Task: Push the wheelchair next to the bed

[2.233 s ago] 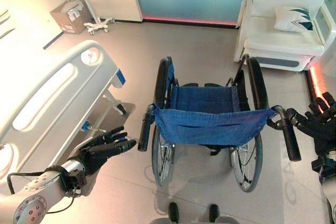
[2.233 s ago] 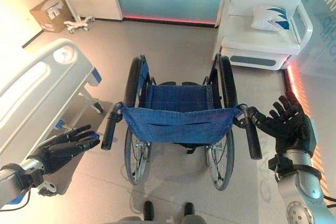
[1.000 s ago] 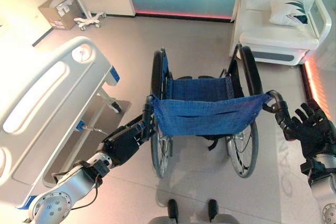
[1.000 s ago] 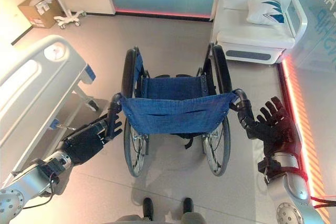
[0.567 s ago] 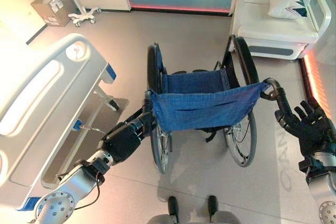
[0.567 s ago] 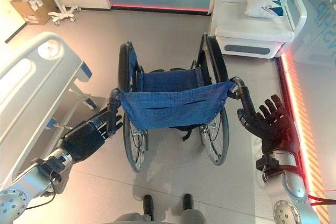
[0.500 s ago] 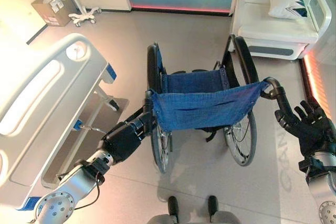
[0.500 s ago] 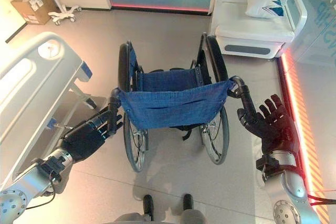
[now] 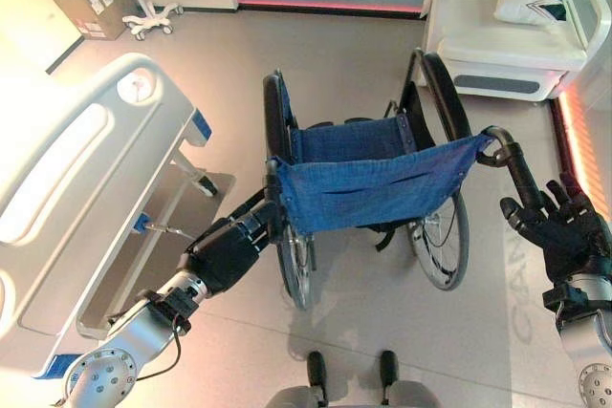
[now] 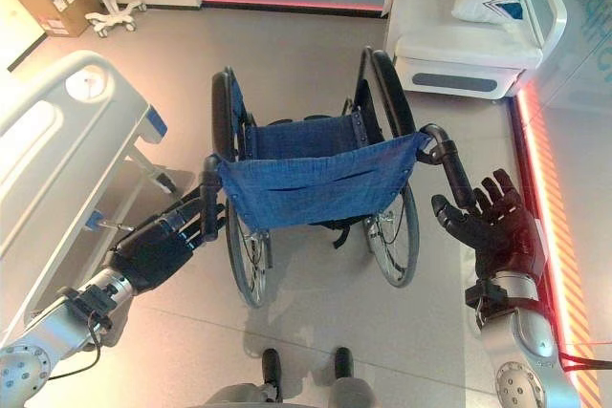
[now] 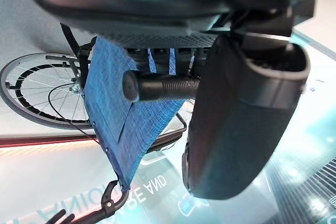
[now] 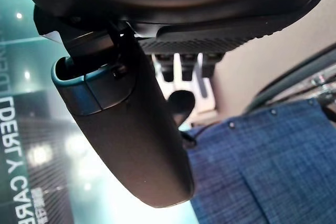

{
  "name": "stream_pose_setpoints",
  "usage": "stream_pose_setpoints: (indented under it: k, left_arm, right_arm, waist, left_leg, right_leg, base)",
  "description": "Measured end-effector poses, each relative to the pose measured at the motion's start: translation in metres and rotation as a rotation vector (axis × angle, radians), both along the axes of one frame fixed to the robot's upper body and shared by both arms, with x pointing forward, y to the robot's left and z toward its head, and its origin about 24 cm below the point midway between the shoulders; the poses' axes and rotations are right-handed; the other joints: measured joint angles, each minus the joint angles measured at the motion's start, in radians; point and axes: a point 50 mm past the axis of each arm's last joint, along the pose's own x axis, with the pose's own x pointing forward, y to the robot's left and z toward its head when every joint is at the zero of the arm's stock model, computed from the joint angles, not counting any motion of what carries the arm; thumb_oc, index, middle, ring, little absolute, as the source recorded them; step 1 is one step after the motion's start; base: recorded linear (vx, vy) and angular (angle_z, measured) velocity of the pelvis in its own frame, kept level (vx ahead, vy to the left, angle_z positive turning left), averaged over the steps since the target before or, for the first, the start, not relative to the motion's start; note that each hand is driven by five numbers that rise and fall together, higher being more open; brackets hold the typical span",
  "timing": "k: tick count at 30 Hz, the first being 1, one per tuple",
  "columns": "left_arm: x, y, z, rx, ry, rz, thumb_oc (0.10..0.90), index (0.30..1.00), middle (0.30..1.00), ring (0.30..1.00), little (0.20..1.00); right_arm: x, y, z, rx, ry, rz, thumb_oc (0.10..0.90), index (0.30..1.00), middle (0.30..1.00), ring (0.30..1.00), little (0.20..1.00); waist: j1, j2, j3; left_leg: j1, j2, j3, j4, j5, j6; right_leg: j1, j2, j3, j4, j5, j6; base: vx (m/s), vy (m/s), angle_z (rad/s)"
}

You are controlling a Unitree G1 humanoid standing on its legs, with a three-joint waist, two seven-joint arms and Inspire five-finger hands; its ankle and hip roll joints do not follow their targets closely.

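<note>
So the bed [image 9: 91,174] takes up the whole left side of the frame, running from the upper left down to the lower left corner. The wheelchair [image 9: 368,183] sits dead centre on the floor, near the bed's foot end but still apart from it, with a clear strip of floor between the two. It's also angled a bit, with its back facing the bottom of the frame.

Left hand [image 9: 228,253], lower left of centre, has its fingers still open at the left push handle [image 11: 157,85]. Right hand [image 10: 497,225], at the right edge, is spread open, palm right by the right push handle [image 10: 457,177] without gripping it.

I'd say it's partway: no handle grabbed yet, the chair not parked alongside yet.
</note>
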Motion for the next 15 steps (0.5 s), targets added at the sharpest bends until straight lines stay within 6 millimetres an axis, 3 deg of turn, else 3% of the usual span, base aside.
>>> stream_pose_setpoints:
  k: [11, 15]
  left_arm:
    - [0.0015, -0.0006, -0.0064, 0.087, 0.031, 0.013, 0.4, 0.3, 0.3, 0.3, 0.3]
    - [0.002, 0.002, -0.0092, 0.11, 0.058, 0.016, 0.4, 0.3, 0.3, 0.3, 0.3]
  right_arm:
    - [0.0041, 0.0029, 0.0004, 0.005, -0.006, 0.011, 0.8, 0.9, 0.9, 0.9, 0.9]
    - [0.0046, 0.0029, 0.0009, 0.004, -0.008, 0.013, 0.8, 0.9, 0.9, 0.9, 0.9]
  waist:
    - [0.0, -0.018, 0.04]
    - [-0.016, -0.018, 0.04]
  left_leg:
    - [0.0, -0.002, 0.0, 0.0, 0.001, 0.002]
    - [0.0, -0.002, 0.003, 0.0, 0.003, 0.004]
  right_leg:
    - [0.001, -0.003, 0.034, 0.0, -0.001, 0.004]
    - [0.0, -0.003, 0.038, 0.0, 0.0, 0.006]
  base:
    - [0.0, -0.001, 0.01]
    - [0.0, 0.003, -0.01]
